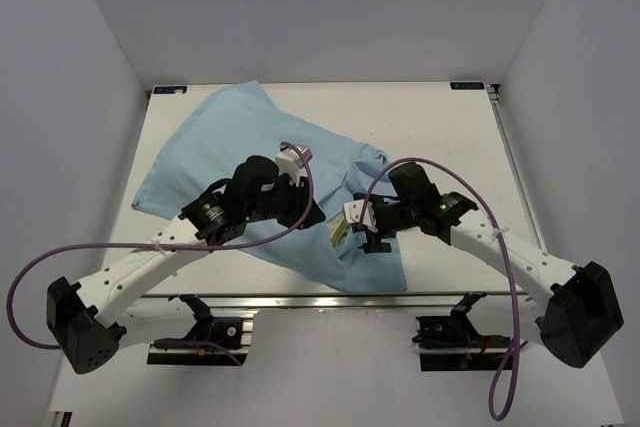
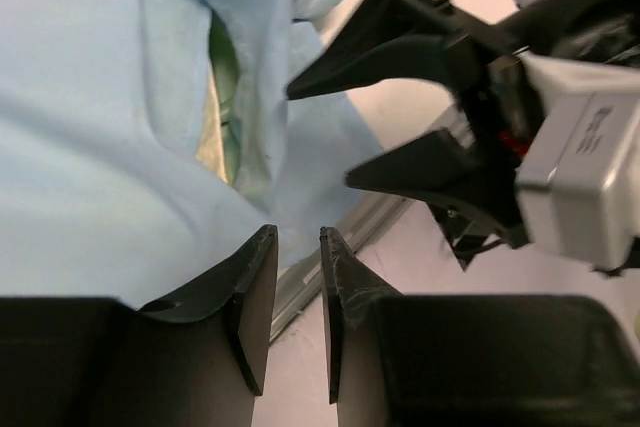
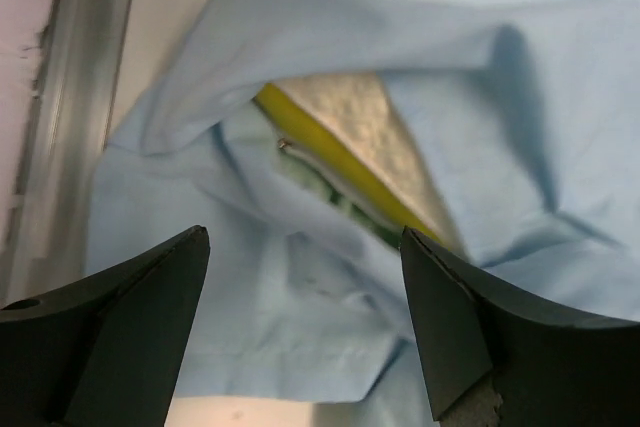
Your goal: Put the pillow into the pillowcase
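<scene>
White counter (image 1: 440, 127) with the limp light blue pillowcase (image 1: 230, 147) sprawled across the centre-left of the top view.
Its mouth gapes at lower centre, baring the cream, yellow-rimmed pillow (image 3: 360, 127) inside. The right fingers (image 3: 130, 317) are spread wide before it. The left fingers (image 2: 250, 292) are nearly together, with nothing visible in the narrow gap.

The thick cream foam pillow (image 3: 365, 132) with its bright yellow rim is almost wholly hidden inside the limp light-blue cloth pillowcase (image 3: 300, 27). Only a dotted wedge and a strip of rim show at the mouth. The pillowcase runs off the top and right edges of the right wrist view and off the top and left of the left wrist view. From above, both arms cover its near part, and the left gripper's fingertips show beyond its own wrist. The right gripper (image 2: 320, 137) is blurred in the left wrist view, its grey housing cut by the right edge.
</scene>
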Controlling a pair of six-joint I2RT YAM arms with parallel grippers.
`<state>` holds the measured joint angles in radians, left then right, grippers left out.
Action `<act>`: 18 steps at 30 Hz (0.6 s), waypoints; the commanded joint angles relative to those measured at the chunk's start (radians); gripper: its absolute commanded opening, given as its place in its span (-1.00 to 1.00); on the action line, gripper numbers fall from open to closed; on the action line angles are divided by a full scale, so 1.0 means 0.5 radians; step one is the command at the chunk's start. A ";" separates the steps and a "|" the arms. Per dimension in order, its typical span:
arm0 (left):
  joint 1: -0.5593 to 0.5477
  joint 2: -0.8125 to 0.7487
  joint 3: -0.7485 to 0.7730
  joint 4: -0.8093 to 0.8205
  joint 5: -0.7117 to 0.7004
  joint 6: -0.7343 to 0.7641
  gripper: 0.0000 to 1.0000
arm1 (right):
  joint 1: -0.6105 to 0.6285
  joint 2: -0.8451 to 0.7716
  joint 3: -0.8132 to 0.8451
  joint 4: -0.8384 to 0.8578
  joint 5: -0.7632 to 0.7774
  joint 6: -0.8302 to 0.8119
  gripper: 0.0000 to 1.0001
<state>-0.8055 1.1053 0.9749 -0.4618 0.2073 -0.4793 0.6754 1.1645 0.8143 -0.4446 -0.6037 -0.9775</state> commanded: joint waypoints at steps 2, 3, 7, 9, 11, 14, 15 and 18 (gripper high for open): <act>0.000 -0.066 0.020 -0.129 0.140 -0.011 -0.32 | 0.134 0.116 0.126 0.144 0.167 -0.333 0.62; 0.000 -0.081 0.005 -0.126 0.144 -0.017 -0.32 | 0.192 0.153 0.139 0.129 0.237 -0.370 0.60; 0.000 -0.179 -0.069 -0.147 0.095 -0.048 -0.30 | 0.300 0.312 0.136 0.040 0.360 -0.524 0.41; 0.000 -0.229 -0.090 -0.162 0.064 -0.066 -0.25 | 0.321 0.365 0.126 0.003 0.379 -0.570 0.26; 0.000 -0.265 -0.127 -0.181 0.043 -0.078 -0.13 | 0.333 0.395 0.139 -0.083 0.382 -0.603 0.13; 0.000 -0.299 -0.191 -0.181 0.018 -0.097 0.02 | 0.340 0.432 0.142 -0.129 0.416 -0.634 0.00; 0.000 -0.321 -0.204 -0.166 0.015 -0.100 0.04 | 0.349 0.441 0.139 -0.114 0.446 -0.628 -0.05; -0.003 -0.342 -0.241 -0.138 0.009 -0.124 0.07 | 0.364 0.524 0.148 -0.044 0.520 -0.558 -0.50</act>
<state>-0.8055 0.9607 0.8707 -0.5396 0.2253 -0.5236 0.8452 1.3952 0.8616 -0.4686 -0.3908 -1.2366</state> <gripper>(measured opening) 0.533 0.291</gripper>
